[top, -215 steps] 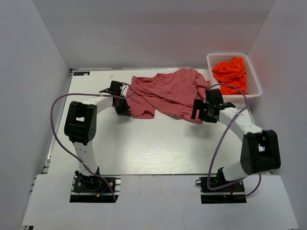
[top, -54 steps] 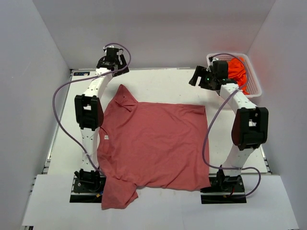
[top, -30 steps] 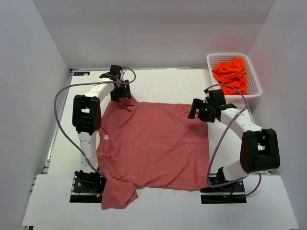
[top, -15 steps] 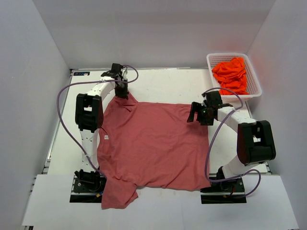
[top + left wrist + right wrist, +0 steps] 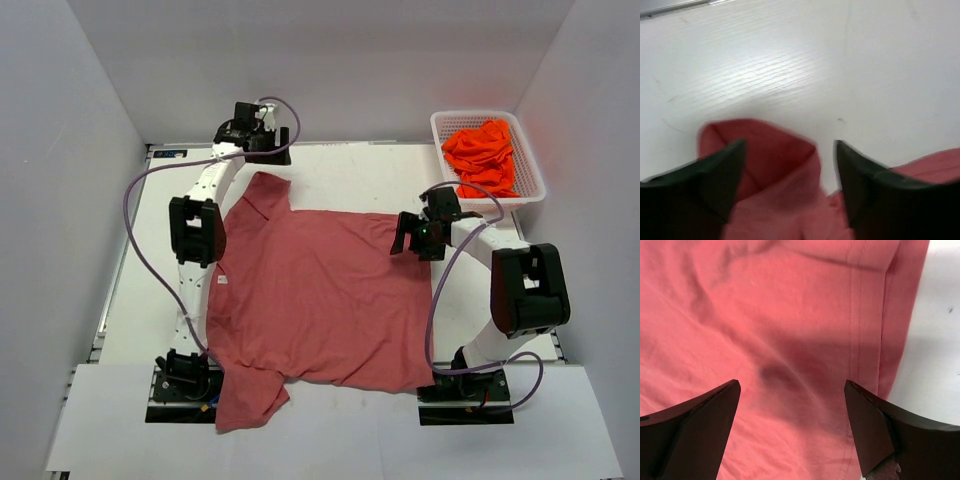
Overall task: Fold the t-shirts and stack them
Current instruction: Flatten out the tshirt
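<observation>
A large rose-red t-shirt (image 5: 320, 300) lies spread flat across the table, its near left sleeve (image 5: 245, 398) hanging over the front edge. A small white label (image 5: 221, 281) shows on its left side. My left gripper (image 5: 265, 152) is at the far left, just beyond the far sleeve (image 5: 265, 195). It is open, with the sleeve's folded tip (image 5: 767, 165) lying on the table clear of its raised fingers (image 5: 725, 170). My right gripper (image 5: 412, 238) hovers open over the shirt's far right corner, hem seam (image 5: 856, 340) below it. Bright orange t-shirts (image 5: 482, 152) sit bunched in a basket.
The white mesh basket (image 5: 535, 185) stands at the far right corner. White walls close in the table on the left, back and right. Purple cables loop out from both arms. Bare white tabletop (image 5: 805, 65) lies beyond the sleeve.
My left gripper shut on the far sleeve, drew it toward the back wall, and has opened again; the sleeve now lies stretched out. The right gripper has hardly moved.
</observation>
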Robot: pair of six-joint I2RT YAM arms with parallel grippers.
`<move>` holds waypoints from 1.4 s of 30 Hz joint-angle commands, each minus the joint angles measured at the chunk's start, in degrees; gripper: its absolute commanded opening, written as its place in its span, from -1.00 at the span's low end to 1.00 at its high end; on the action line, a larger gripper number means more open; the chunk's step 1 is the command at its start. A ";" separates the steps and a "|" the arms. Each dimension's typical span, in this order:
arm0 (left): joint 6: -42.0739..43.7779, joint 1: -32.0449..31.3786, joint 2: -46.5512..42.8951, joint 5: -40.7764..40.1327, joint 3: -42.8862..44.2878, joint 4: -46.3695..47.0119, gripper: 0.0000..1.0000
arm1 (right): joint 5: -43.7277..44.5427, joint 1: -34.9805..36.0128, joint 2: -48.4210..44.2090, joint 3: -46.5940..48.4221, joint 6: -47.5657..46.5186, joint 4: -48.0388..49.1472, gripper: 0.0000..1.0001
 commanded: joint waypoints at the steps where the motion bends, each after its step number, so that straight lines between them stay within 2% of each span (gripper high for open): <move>1: -0.14 1.64 0.92 -5.64 3.17 0.53 0.99 | 1.44 -0.09 -1.47 2.93 -1.17 -0.78 0.81; 3: 2.32 1.64 -4.15 -2.77 -4.02 8.31 1.00 | 1.79 0.09 -2.61 2.67 -1.35 -0.78 0.81; 5: 2.32 1.64 -7.43 -1.00 -8.60 11.43 1.00 | 2.14 -0.09 -3.93 2.06 -1.70 -0.69 0.81; 9: 1.71 1.64 -12.18 -2.57 -9.14 8.64 1.00 | 2.41 0.00 -5.42 1.62 -1.26 -1.30 0.81; 12: 1.71 1.12 -16.05 -2.57 -14.23 8.63 1.00 | 2.14 0.09 -6.30 1.26 -0.73 -1.30 0.81; 15: 3.20 -0.11 -15.01 -1.44 -16.09 6.62 1.00 | 2.23 0.18 -6.48 0.74 -0.47 -1.47 0.81; 17: 3.82 -0.12 -12.12 0.06 -12.69 1.72 1.00 | 2.58 0.18 -6.57 0.74 -0.47 -1.83 0.81; 20: 2.59 -0.12 -5.00 0.06 -6.19 -5.14 0.81 | 3.28 0.18 -6.92 0.56 -0.47 -2.27 0.81; 23: 1.45 -0.12 -2.00 2.69 -4.22 -7.89 0.60 | 4.07 0.26 -7.01 0.47 -0.64 -2.71 0.81; 27: -1.62 -0.64 -4.79 3.92 -11.94 -3.70 0.50 | 4.43 0.00 -6.83 0.30 -0.82 -2.80 0.81; 30: -3.56 -1.17 -6.12 8.75 -17.05 -0.09 0.39 | 4.43 -0.08 -6.57 -0.14 -0.91 -2.36 0.81; 33: -5.66 -1.70 -6.12 9.38 -18.64 1.16 0.17 | 4.34 0.09 -6.13 -0.67 -1.08 -2.18 0.81; 34: -6.20 -1.70 -5.34 9.38 -18.64 1.16 0.00 | 4.43 0.09 -6.22 -0.84 -1.00 -2.18 0.81; 39: -8.39 -1.70 -4.54 9.38 -17.41 1.69 -0.47 | 4.51 0.00 -5.43 -0.93 -1.96 -2.27 0.81; 40: -9.01 -1.70 -5.06 8.77 -17.41 2.30 -0.59 | 4.43 0.00 -5.43 -0.76 -1.96 -2.27 0.81; 41: -9.01 -1.70 -5.07 8.76 -17.41 3.00 -0.88 | 4.51 -0.08 -5.17 -0.58 -1.96 -2.36 0.81; 42: -9.54 -2.22 -5.77 8.76 -17.41 3.01 -1.00 | 4.52 0.09 -4.99 -0.58 -2.14 -2.36 0.81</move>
